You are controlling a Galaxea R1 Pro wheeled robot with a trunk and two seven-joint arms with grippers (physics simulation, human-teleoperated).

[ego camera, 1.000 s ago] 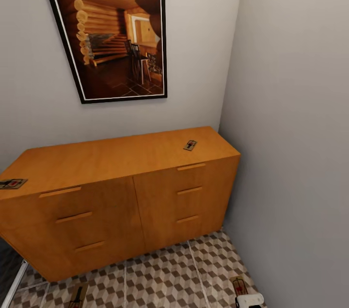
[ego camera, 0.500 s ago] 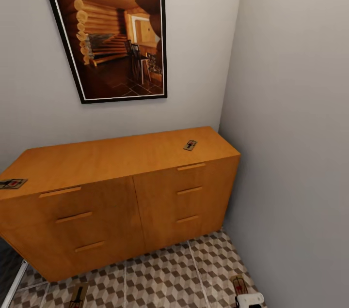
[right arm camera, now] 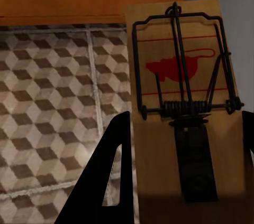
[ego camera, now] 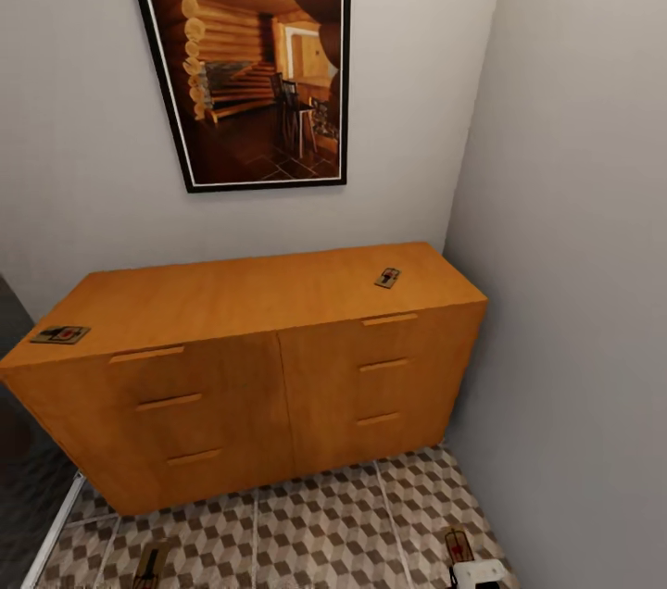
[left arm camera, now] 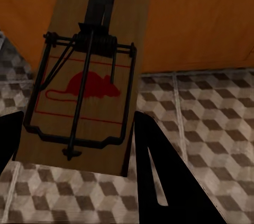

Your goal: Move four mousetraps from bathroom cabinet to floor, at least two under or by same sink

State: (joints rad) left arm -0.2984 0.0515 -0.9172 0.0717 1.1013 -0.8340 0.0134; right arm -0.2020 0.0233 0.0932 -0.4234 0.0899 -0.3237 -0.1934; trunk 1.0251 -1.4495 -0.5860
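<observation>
The orange-brown cabinet (ego camera: 241, 367) stands against the back wall, drawers closed. Two mousetraps lie on its top, one at the left end (ego camera: 60, 334) and one near the right end (ego camera: 388, 278). Low over the cube-patterned bathroom floor (ego camera: 324, 524), two more mousetraps show, one on the left (ego camera: 151, 566) and one on the right (ego camera: 457, 545). My left gripper (left arm camera: 79, 121) is shut on a mousetrap (left arm camera: 87, 76) with a red mouse print. My right gripper (right arm camera: 185, 123) is shut on another mousetrap (right arm camera: 182, 102). The bathroom sink is out of view.
A large framed picture (ego camera: 250, 52) hangs above the cabinet. A grey wall (ego camera: 574, 293) closes the right side, right beside the cabinet's end. At the left, a pale strip (ego camera: 51, 529) borders a dark area (ego camera: 18, 459).
The whole head picture has shifted to the right and slightly up, so the camera moved. The mousetraps on the cabinet and in my grippers keep their places.
</observation>
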